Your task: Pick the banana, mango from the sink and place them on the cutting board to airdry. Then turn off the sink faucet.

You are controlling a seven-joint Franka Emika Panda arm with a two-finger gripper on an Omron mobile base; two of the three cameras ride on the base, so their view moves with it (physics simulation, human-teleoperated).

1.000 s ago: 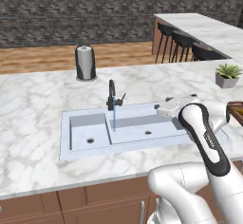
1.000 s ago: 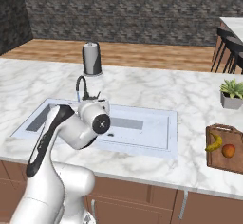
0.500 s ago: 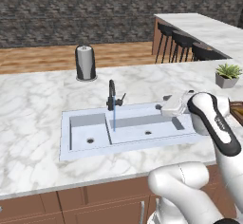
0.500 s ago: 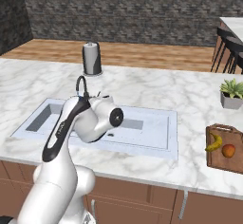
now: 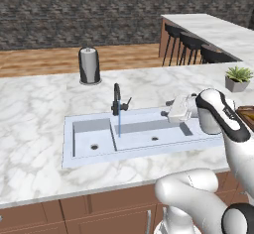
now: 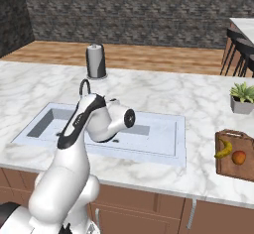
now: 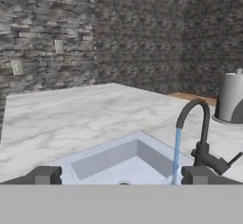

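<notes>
Banana (image 6: 223,149) and mango (image 6: 239,157) already lie on the cutting board (image 6: 236,171) at far right, sink (image 5: 99,151) basins bare, so only the sink faucet (image 5: 117,99) is left, water running, with the empty gripper (image 5: 169,108) spread wide, right of its lever.

Arm bent forward, wrist level – gripper (image 5: 167,108) empty, fingers (image 7: 43,175) spread wide apart

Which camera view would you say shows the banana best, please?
The right base view: the banana lies in plain sight on the cutting board beside the mango. The left base view catches just the board's edge.
</notes>
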